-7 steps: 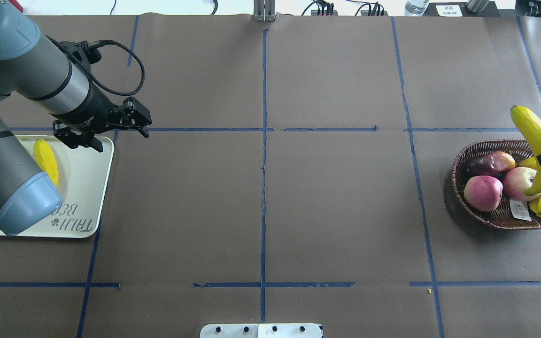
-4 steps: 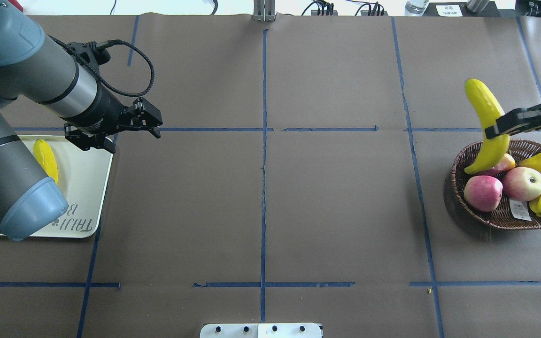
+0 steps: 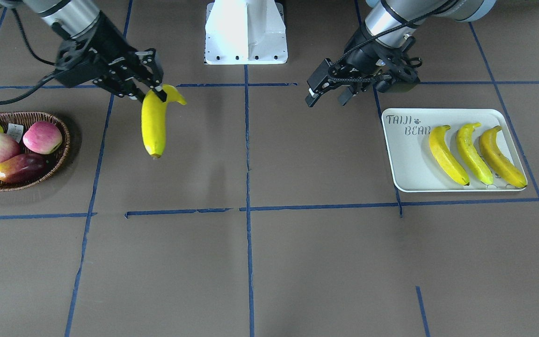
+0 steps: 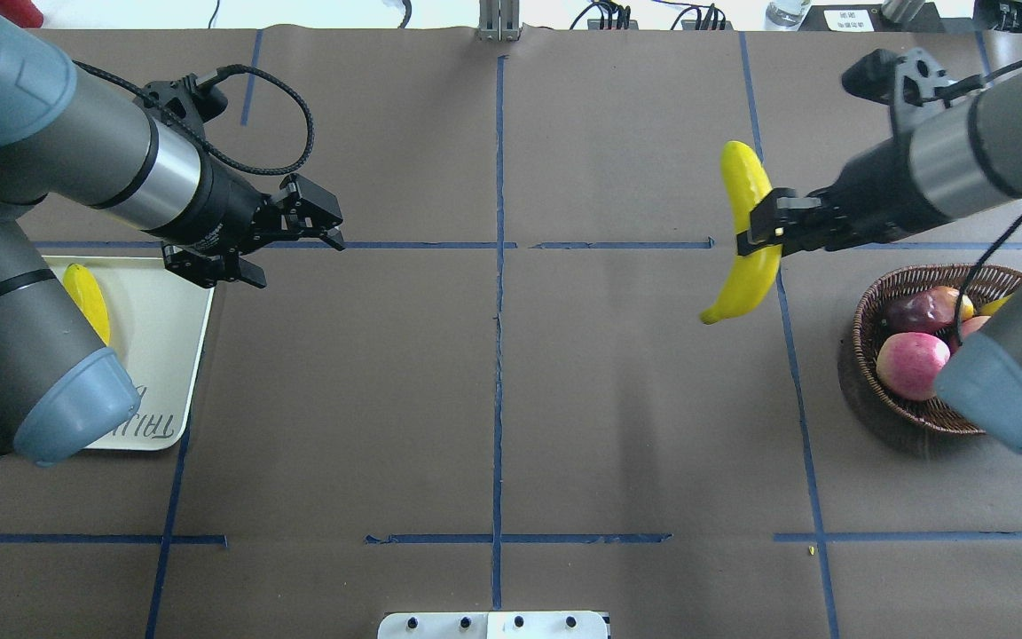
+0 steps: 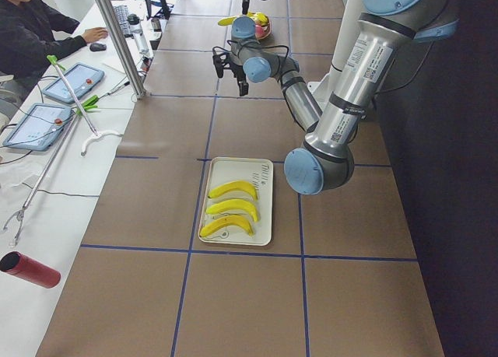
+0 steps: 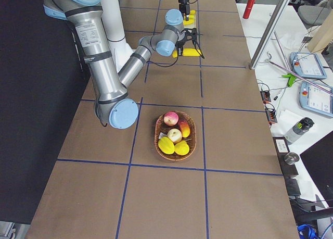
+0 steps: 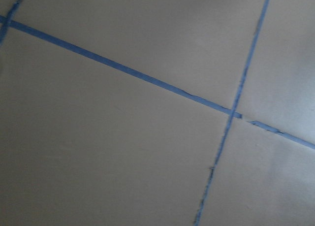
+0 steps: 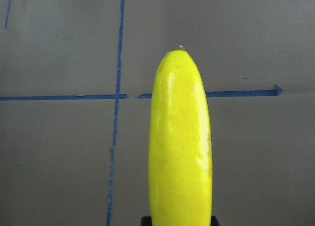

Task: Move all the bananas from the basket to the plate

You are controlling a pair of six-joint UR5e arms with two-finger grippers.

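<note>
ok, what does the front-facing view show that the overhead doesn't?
Front-facing only: all three bananas on the plate, the basket unobstructed. Overhead only: the left arm's elbow covering most of the plate, the right arm's elbow part of the basket. Both: right gripper shut on the fourth banana, left gripper open, empty.

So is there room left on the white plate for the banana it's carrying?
Yes. The plate has a bare strip between the rim by its lettering and the nearest of three bananas; the held banana should fit there. Beyond, it's crowded.
</note>
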